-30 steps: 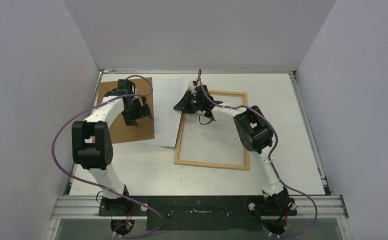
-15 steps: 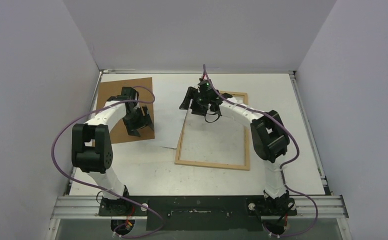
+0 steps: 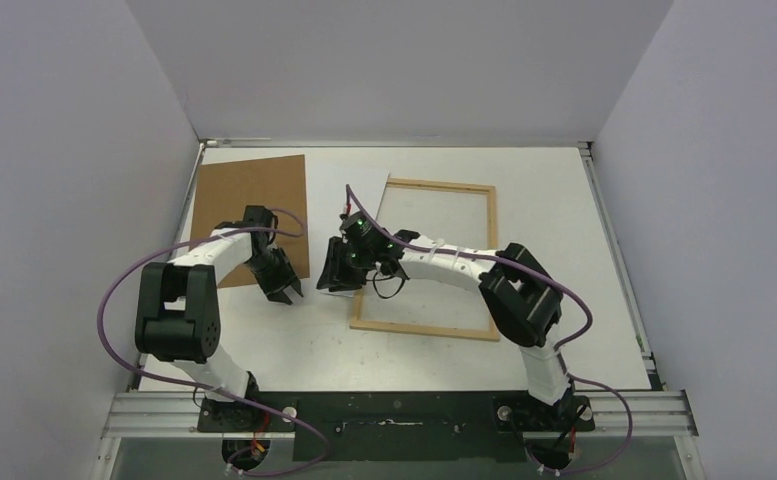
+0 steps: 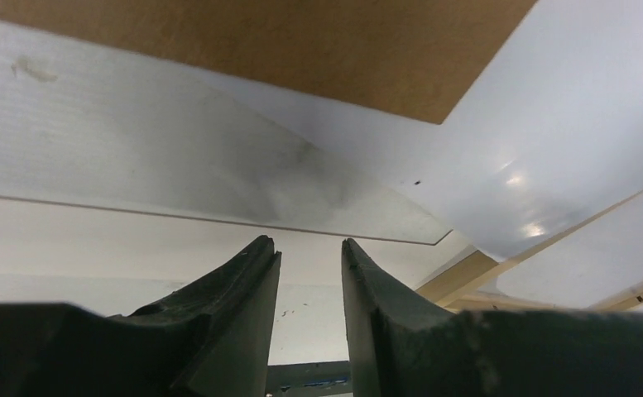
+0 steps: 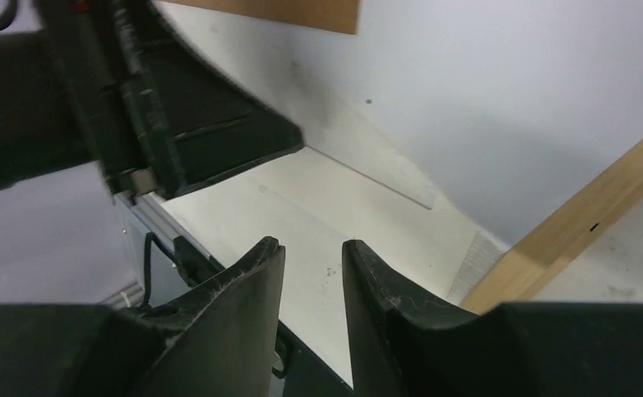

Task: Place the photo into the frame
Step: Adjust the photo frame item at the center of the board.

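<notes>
Both arms have swung back toward you: your left tool (image 3: 286, 290) has left the brown backing panel (image 3: 249, 185), and your right tool (image 3: 332, 279) has left the frame's far corner. Both stand partly open, holding nothing. The photo (image 4: 177, 165) lies partly under the panel and partly over the frame's left rail. Pinching so thin a sheet could crease it, and the tools sit close enough to collide.

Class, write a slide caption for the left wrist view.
Empty left hand facing the photo edge, frame corner at right.
</notes>
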